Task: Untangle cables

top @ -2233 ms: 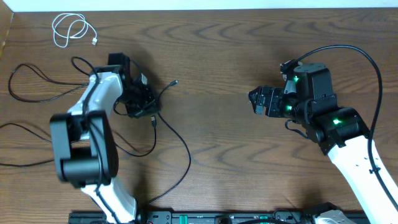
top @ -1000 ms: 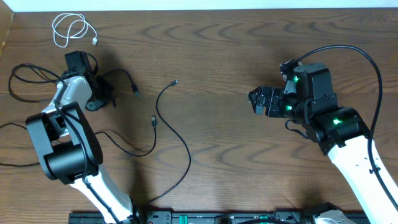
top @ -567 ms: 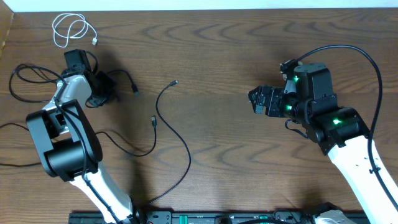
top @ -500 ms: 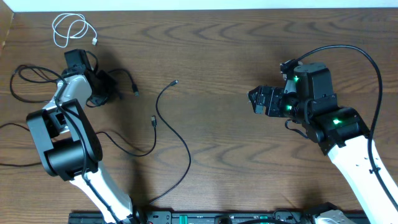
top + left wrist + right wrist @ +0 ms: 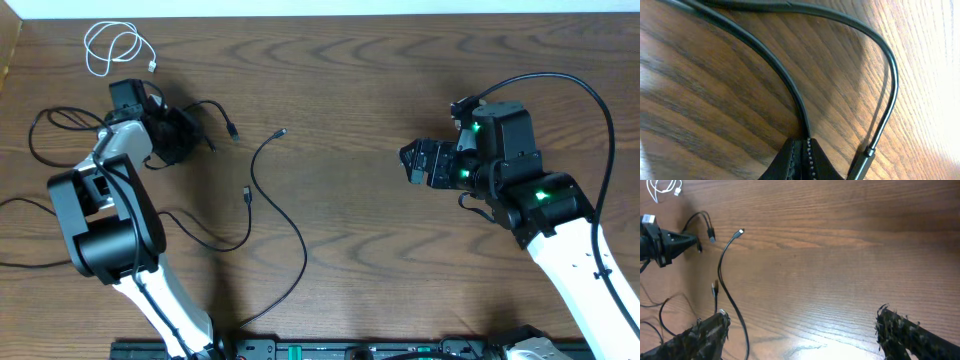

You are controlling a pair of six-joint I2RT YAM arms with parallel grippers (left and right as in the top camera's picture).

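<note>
My left gripper [image 5: 186,141] is shut on a thin black cable [image 5: 231,129] at the far left of the table. In the left wrist view the closed jaws [image 5: 803,145] pinch this cable [image 5: 780,70], which loops round to its plug [image 5: 862,161] beside the jaws. A second black cable [image 5: 262,150] curves from its plug at the table's middle-left down to the front edge. A third black cable [image 5: 246,194] lies just below it. The white cable [image 5: 112,47] lies coiled at the back left. My right gripper [image 5: 412,164] is open and empty, above bare wood [image 5: 802,330].
More black cable loops [image 5: 50,128] trail off left of the left arm. Thick black wires [image 5: 560,85] run from the right arm's base. The right wrist view shows the left gripper [image 5: 685,241] and the long black cable [image 5: 722,267] at its left.
The left gripper pulled a black cable from the tangle near the middle-left out to the far left, then shifted slightly right. The right arm has not moved.
</note>
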